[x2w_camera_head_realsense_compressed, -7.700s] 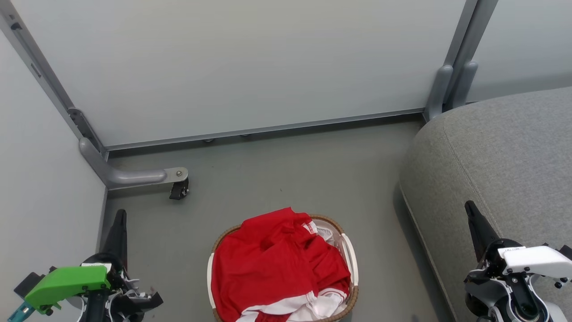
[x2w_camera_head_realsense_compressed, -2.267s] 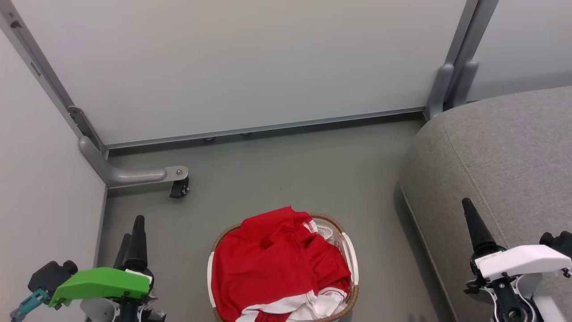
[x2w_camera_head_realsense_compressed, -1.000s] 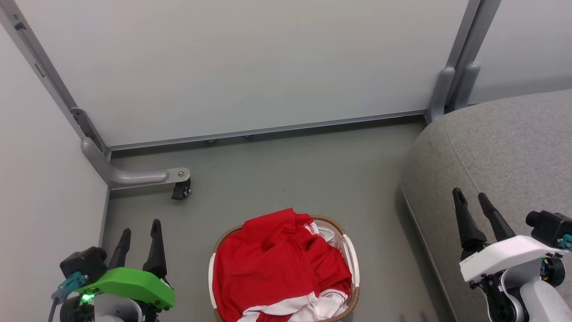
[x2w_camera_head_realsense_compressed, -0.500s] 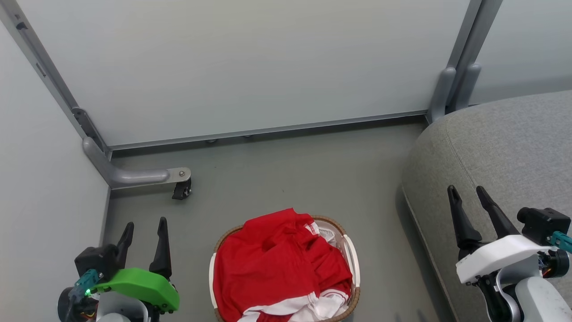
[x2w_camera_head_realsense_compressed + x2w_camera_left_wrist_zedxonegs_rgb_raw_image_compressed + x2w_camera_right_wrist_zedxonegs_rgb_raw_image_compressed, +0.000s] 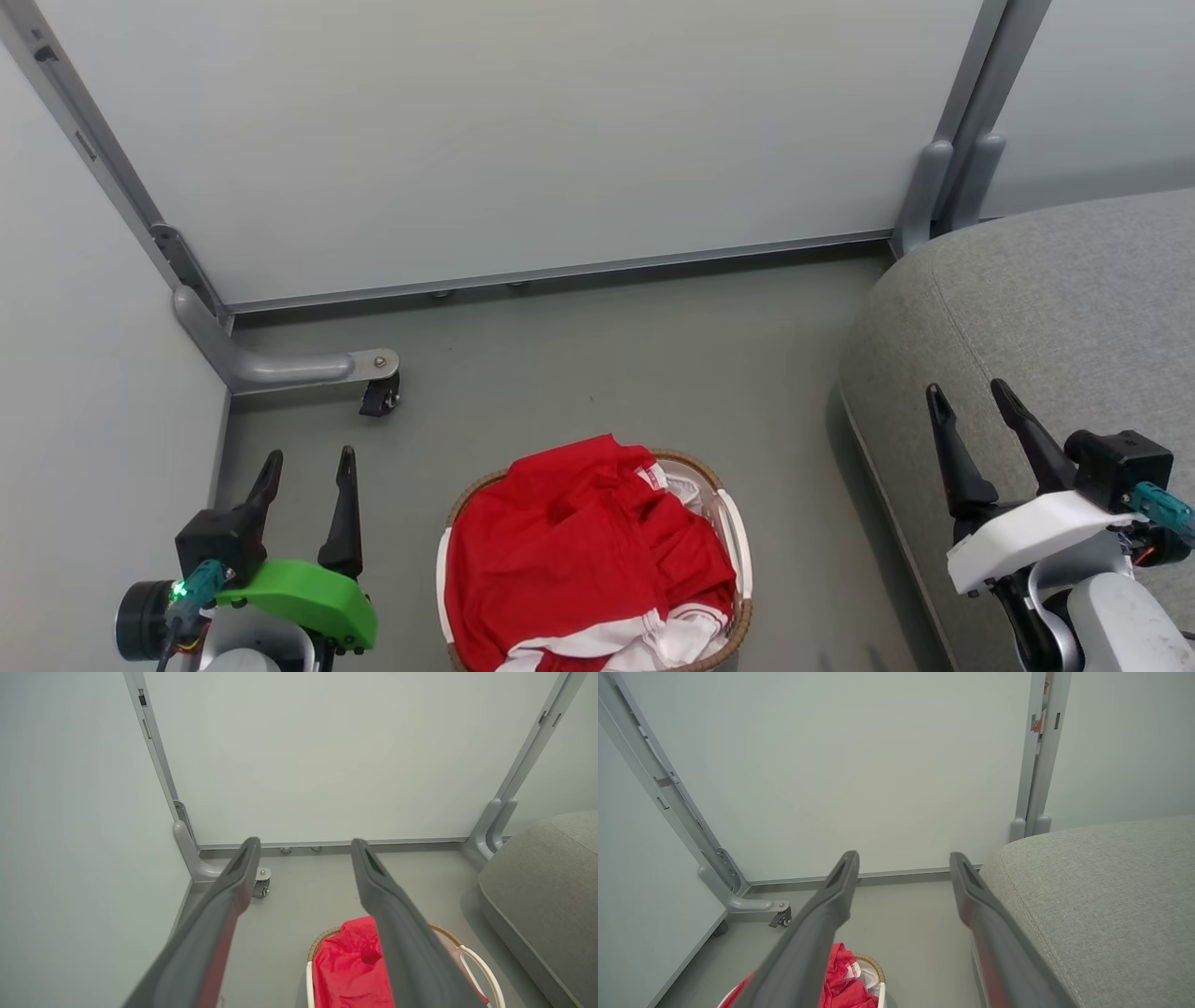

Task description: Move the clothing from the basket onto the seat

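The red clothing with white bands lies heaped in the oval basket on the floor, bottom centre of the head view. The grey seat stands to its right. My left gripper hovers open left of the basket, nothing between its fingers. My right gripper is open over the seat's front edge, also empty. The left wrist view shows the clothing, the basket and the seat beyond the open left gripper. The right wrist view shows the clothing and the seat.
Pale partition panels wall in the back and left. A grey metal foot with a black caster juts onto the floor behind my left gripper. Grey posts stand at the seat's far corner. Bare floor lies between basket and back panel.
Both grippers have rolled from edge-on to showing two spread fingers. The left one has crept right toward the basket, the right one left and up. The clothing and basket have not moved.
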